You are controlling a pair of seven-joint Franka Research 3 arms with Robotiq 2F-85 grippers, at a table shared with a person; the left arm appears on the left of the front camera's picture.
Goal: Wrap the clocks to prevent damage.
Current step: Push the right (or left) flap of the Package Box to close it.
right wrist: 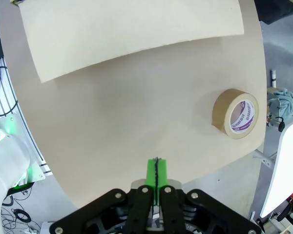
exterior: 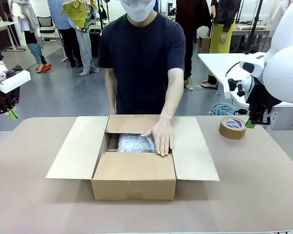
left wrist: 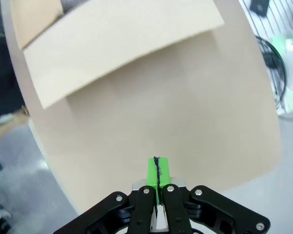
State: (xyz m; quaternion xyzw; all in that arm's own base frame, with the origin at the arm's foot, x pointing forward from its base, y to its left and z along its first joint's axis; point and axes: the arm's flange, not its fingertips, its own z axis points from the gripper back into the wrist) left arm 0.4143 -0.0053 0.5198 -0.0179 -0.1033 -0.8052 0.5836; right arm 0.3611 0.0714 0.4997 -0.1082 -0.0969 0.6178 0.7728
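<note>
An open cardboard box [exterior: 134, 181] stands in the middle of the table with its side flaps spread and its front and back flaps folded in. Inside it lies a bundle of bubble wrap [exterior: 133, 143]; any clock within is hidden by the wrap. The person at the far side presses one hand [exterior: 162, 138] flat on the bundle's right end. My left gripper [exterior: 11, 114] hangs shut and empty above the table's far left edge, its green pads [left wrist: 157, 170] pressed together. My right gripper [exterior: 252, 124] is shut and empty at the far right, just beside the tape roll, its pads [right wrist: 156, 171] touching.
A roll of brown packing tape [exterior: 232, 127] [right wrist: 236, 113] lies on the tan table [exterior: 263, 195] at the right rear. The box's side flaps [left wrist: 122, 44] [right wrist: 132, 34] reach out toward each gripper. A teal cloth [exterior: 223, 109] sits beyond the table's far edge.
</note>
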